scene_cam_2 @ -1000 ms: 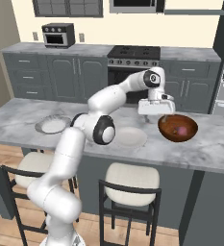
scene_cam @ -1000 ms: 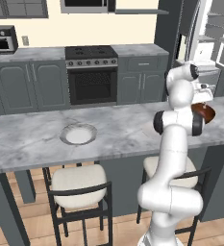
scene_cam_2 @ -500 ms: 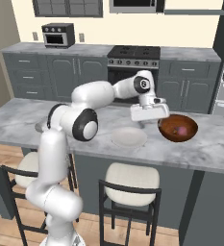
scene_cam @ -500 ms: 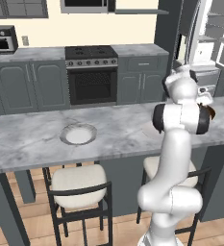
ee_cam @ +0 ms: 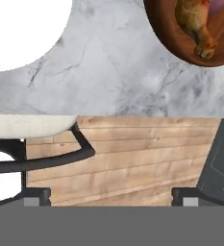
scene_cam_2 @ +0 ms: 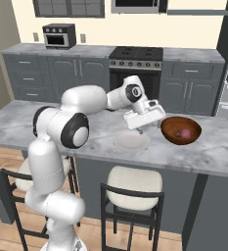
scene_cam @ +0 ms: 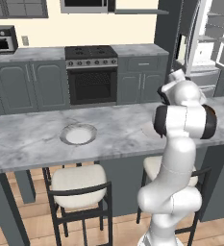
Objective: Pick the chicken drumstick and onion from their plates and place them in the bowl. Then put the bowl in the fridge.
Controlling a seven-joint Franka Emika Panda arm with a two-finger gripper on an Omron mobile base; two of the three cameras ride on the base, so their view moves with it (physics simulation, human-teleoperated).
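The glossy reddish-brown bowl [scene_cam_2: 180, 130] stands on the marble island, right of the hand. Inside it lie the chicken drumstick [ee_cam: 197, 24] and the reddish-purple onion [scene_cam_2: 185, 132]. My gripper [scene_cam_2: 139, 127] hangs open between the bowl and the pale plate [scene_cam_2: 130, 141], holding nothing. In the hand view, the bowl [ee_cam: 180, 43] is at the top right, the pale plate [ee_cam: 22, 33] at the top left, and the gripper [ee_cam: 111, 202] is low over the island's front edge. The grey-rimmed plate [scene_cam: 78, 134] lies bare further left. The fridge [scene_cam: 214, 38] stands open at the back right.
Two stools [scene_cam: 79, 185] [scene_cam_2: 132, 181] stand under the island's front edge. A stove [scene_cam: 91, 74] and grey cabinets [scene_cam_2: 61, 76] line the back wall. My own arm [scene_cam: 183, 120] blocks the right part of the island in the left base view.
The hand has swung left and a little down, from above the bowl to the gap between bowl and pale plate. The jaws stayed open. Bowl and plates have not moved.
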